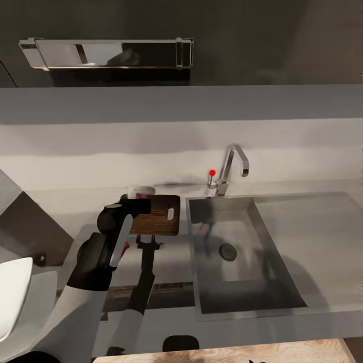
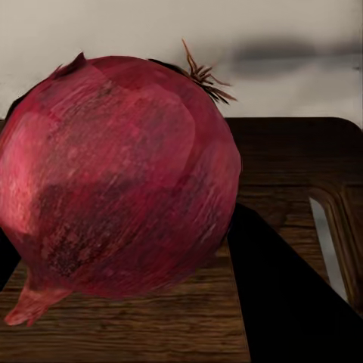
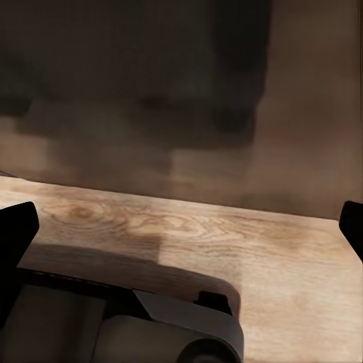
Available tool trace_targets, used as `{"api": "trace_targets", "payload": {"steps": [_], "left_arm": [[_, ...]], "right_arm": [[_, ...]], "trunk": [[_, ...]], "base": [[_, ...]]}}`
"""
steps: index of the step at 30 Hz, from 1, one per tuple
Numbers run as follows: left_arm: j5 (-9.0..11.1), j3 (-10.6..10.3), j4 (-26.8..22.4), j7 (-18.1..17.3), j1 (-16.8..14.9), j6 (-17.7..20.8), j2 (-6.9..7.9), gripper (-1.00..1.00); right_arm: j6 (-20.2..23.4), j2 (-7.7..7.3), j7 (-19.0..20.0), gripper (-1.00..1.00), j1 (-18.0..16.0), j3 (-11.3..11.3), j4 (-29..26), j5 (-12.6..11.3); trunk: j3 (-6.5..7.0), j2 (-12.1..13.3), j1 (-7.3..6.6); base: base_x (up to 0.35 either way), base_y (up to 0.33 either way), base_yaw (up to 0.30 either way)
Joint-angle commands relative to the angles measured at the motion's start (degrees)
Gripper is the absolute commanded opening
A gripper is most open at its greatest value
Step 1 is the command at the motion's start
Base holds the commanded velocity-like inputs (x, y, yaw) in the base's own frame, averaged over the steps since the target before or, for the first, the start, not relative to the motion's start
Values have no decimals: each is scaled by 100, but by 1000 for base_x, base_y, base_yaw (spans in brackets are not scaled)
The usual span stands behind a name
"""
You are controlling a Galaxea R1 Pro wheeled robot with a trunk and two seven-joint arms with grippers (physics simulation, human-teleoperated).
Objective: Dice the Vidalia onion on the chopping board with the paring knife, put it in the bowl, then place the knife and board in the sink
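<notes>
While the onion hangs over the board, these notes hold:

Onion: round pinkish-red Vidalia onion (image 2: 113, 178) with dried root tuft, right in front of the left wrist camera, between the left gripper (image 1: 137, 197) fingers; its underside looks close to or touching the wood, contact cannot be told.

Left gripper: appears clenched on the onion; one dark finger (image 2: 283, 295) shows beside it, low on the board side.

Board: dark brown wooden chopping board (image 1: 160, 216) with slot handle hole, directly beneath the gripper, its slot end on the sink side.

Sink: rectangular stainless steel sink (image 1: 302, 212), just beyond the board on the gripper's right; basin looks clear of the onion.

Knife: red-handled paring knife (image 1: 121, 241), lying nearer the robot than the gripper, beside the left forearm.

Chair: white chair (image 1: 11, 295), well off to the gripper's left.

Right gripper: black fingertips (image 3: 17, 234) spread apart over light wood floor, holding nothing.

Step in hand: setting the onion down on the board, by my reading.

Doing it well: lower until the onion bears on the wood, near board centre and away from the slot; open slowly since a round onion may roll; lift straight up.
</notes>
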Motion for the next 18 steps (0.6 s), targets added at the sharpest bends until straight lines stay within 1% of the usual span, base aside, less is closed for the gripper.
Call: {"api": "trace_targets", "payload": {"steps": [1,6,18], "left_arm": [[34,-5,-5,34,0,27,0,-100],[34,-5,-7,34,9,27,0,-100],[34,-5,-5,34,9,27,0,-100]], "right_arm": [[-15,9,36,100,2,-41,-10,43],[-15,9,31,100,2,-41,-10,43],[-15,9,24,100,2,-41,-10,43]], "trunk": [[-9,-10,3],[-9,-10,3],[-9,-10,3]], "base": [[-23,0,-75],[-71,0,-24],[-5,0,-1]]}}
